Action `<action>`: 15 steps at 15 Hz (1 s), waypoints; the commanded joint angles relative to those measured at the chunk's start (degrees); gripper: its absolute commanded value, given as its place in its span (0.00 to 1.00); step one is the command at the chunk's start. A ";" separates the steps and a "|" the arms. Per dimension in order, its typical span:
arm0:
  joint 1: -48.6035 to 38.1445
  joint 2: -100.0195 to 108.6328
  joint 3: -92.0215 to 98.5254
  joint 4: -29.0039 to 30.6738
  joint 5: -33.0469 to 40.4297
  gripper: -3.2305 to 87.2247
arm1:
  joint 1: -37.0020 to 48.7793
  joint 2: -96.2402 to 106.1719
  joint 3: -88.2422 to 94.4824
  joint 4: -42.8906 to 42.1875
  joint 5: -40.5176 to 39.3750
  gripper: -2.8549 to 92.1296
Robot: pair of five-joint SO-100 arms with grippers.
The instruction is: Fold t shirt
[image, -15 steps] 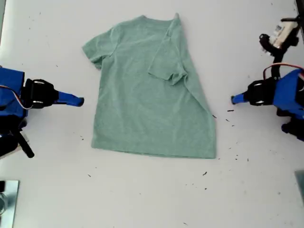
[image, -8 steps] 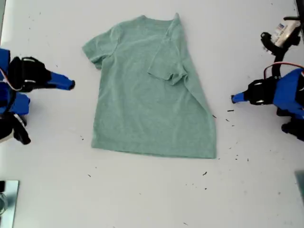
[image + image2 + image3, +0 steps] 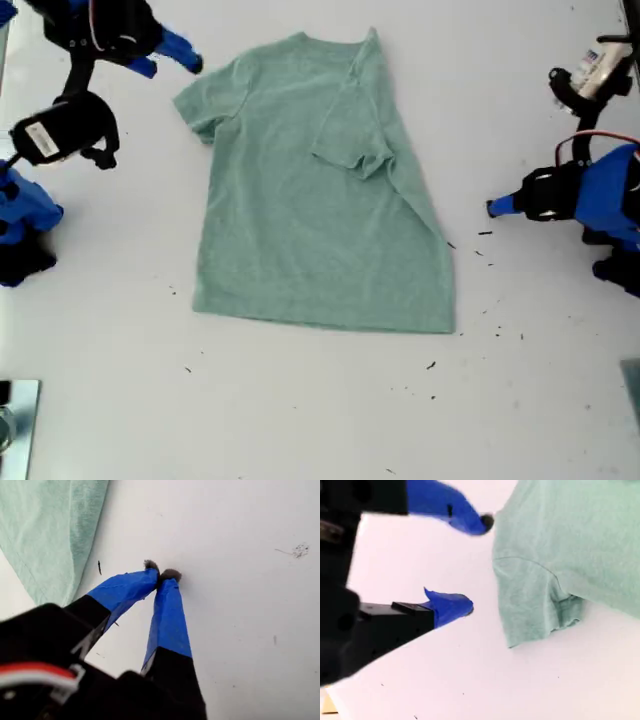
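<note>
"Where's the t shirt (image 3: pixel 320 200) now?"

"Flat on the white desk (image 3: pixel 300 420), in the middle of the exterior view, neck toward the top. The sleeve on that view's right (image 3: pixel 350 140) is already laid over the chest. The other sleeve (image 3: pixel 205 105) sticks out toward the upper left."

"And the hands?"

"The second hand (image 3: pixel 175 62) hangs in the exterior view's upper left, just beside that open sleeve. Its wrist view shows the two blue fingers spread wide apart, with nothing between them. The first hand (image 3: pixel 492 208) sits at the exterior view's right, near the shirt's side edge but clear of it. Its fingers are pressed together at the tips and hold nothing."

"So what's the step?"

"I'd guess it's folding the second side in. To do it well, the second hand should come down low and pinch the sleeve hem together with the shoulder. Then it should carry them across in one smooth arc so the new edge runs straight. If it grabs one layer only, the cloth will bunch."

"How many of everything?"

"One shirt, two arms, two hands. A few dark specks dot the desk."
</note>
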 commanded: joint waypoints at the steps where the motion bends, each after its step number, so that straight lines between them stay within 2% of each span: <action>1: 0.35 -6.33 -5.80 0.53 1.23 0.40 | -0.62 0.88 2.20 -0.35 -0.09 0.05; 5: -3.34 -12.57 1.14 -8.70 1.23 0.38 | -0.97 0.88 2.20 -0.35 0.00 0.05; 10: -9.58 -24.70 11.07 -23.99 2.29 0.38 | -2.55 0.88 2.20 -0.35 0.70 0.05; 11: -10.46 -28.92 11.34 -26.46 2.99 0.35 | -2.55 0.88 2.20 -0.35 0.70 0.05; 13: -8.79 -30.76 12.83 -30.50 2.81 0.03 | -2.46 0.88 2.20 -0.35 0.70 0.05; 15: -5.19 -20.04 12.74 -28.04 0.88 0.03 | -2.37 0.88 2.20 -0.35 0.79 0.05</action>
